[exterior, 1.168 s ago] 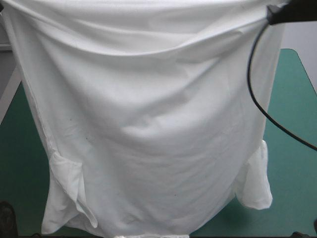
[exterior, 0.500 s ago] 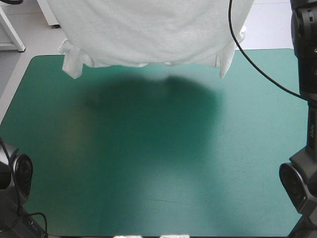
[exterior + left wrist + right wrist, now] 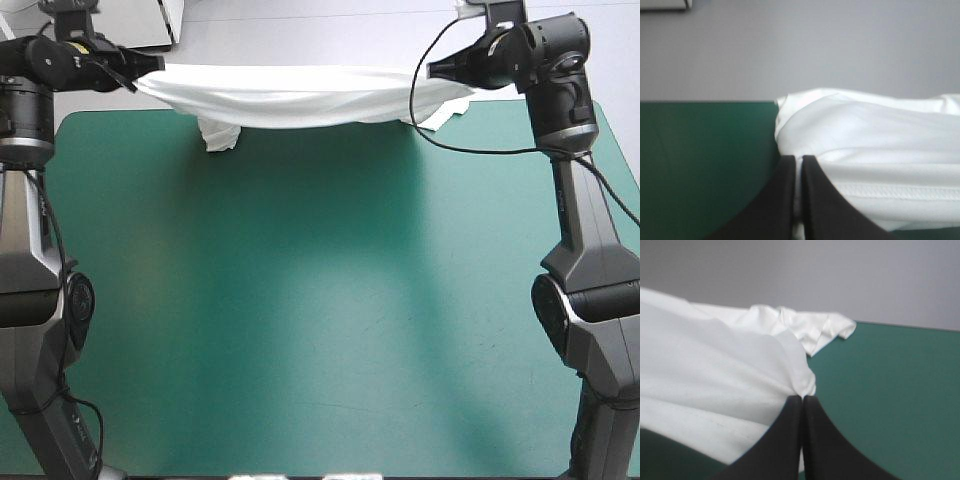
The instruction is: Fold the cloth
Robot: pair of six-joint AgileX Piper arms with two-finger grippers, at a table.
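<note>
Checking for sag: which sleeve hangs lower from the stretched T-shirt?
The sleeve nearer the left gripper: it dangles below the T-shirt's edge; the other sleeve sits bunched beside the right gripper.

Earlier a broad hanging sheet that fills the high view, the white short-sleeved T-shirt (image 3: 300,95) now stretches as a low, sagging band along the far edge of the teal-green table cover (image 3: 320,300). The black-fingered left gripper (image 3: 138,78) and right gripper (image 3: 432,72), clamped on its ends, have swung forward and down into sight. The dark shadow under the cloth has faded.
</note>
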